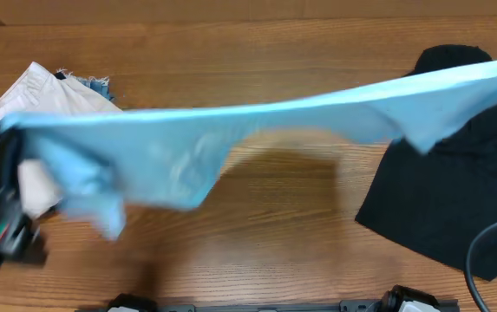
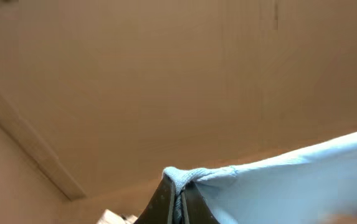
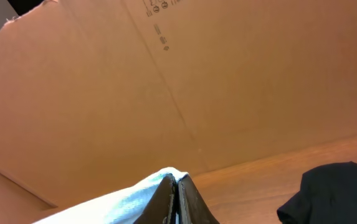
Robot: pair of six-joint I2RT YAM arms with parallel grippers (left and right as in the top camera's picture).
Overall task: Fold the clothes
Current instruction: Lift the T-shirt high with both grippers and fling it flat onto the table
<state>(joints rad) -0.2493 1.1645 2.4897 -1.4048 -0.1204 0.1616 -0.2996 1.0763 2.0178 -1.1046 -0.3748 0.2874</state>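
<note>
The light blue T-shirt (image 1: 257, 121) hangs stretched in the air across the table, blurred. My left gripper (image 2: 179, 186) is shut on one edge of it at the left (image 2: 290, 180). My right gripper (image 3: 177, 186) is shut on the other edge (image 3: 116, 202) at the right; this gripper is out of the overhead view. The black T-shirt (image 1: 456, 191) lies crumpled on the table at the right, under the blue shirt's right end, and shows in the right wrist view (image 3: 334, 193). The chest lettering is hidden.
A pile of light cloth (image 1: 44, 95) lies at the table's left edge, partly behind the left arm (image 1: 1, 217). A cardboard wall (image 3: 166, 81) stands along the table's far side. A black cable (image 1: 491, 251) loops at the front right.
</note>
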